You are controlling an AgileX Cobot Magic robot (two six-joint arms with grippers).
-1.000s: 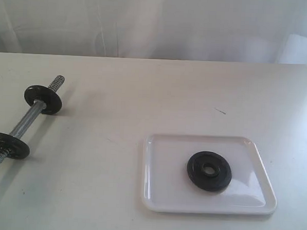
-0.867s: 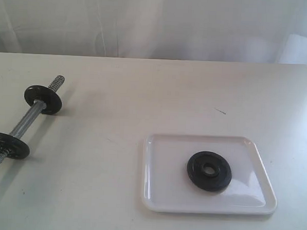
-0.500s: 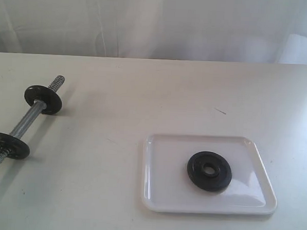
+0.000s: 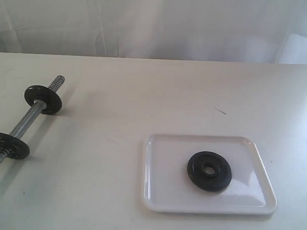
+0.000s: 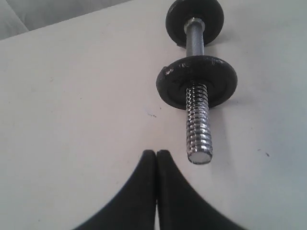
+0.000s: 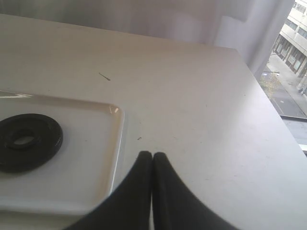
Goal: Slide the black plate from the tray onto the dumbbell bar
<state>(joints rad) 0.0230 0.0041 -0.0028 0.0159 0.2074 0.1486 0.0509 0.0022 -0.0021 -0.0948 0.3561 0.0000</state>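
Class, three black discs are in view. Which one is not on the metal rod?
The black plate lying flat in the white tray. The far disc and near disc stand upright, threaded on the dumbbell bar.

A big white desk (image 4: 160,89) fills the view. Behind it hangs a thin white curtain (image 4: 158,22), and soft light shines through it. Beside the curtain, a window (image 6: 289,67) shows a building (image 6: 298,26) outside.

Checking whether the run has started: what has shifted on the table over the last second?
Nothing visibly changed. The flat round black plate lies in the glossy white tray as before, and the silver dumbbell bar rests in the same spot on the white table.
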